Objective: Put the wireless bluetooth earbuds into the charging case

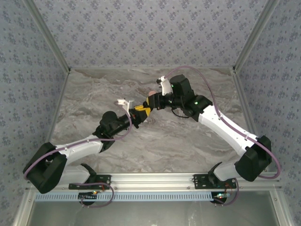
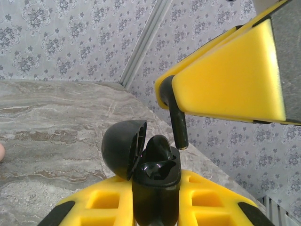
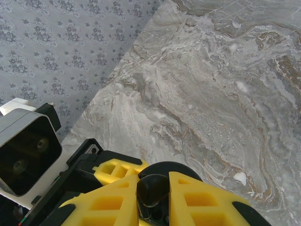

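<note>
- Top view: both arms reach in from the near rail and bend at the elbow, meeting nose to nose over the middle of the grey veined marble table [image 1: 188, 141]. The left gripper [image 1: 139, 113] points up and right. The right gripper [image 1: 157, 102] points down and left, just beside it.
- There is bare marble around the meeting point, except for a round pinkish thing just behind it, and the patterned side walls [image 1: 28, 56] stand well apart from both arms.
- Left wrist view: the left gripper [image 2: 156, 200], with its yellow ribbed fingers, is clamped on a glossy black charging case [image 2: 157, 176] held upright. The case's domed lid [image 2: 120, 146] is flipped open to the left.
- Coming in from the upper right, the right gripper [image 2: 162, 85] has its smooth yellow wedge pads pinched on a black stemmed earbud [image 2: 178, 120]. The stem hangs down with its tip right at the case's open rim, on the right side. I cannot tell whether it touches.
- Right wrist view: the right gripper [image 3: 153, 194] has its jaws tight on the black stemmed earbud [image 3: 151, 188], with the rounded black charging case [image 3: 164, 165] directly beyond.
- The left arm's white camera housing [image 3: 26, 146] crowds the left side. Open marble runs away to the right.
</note>
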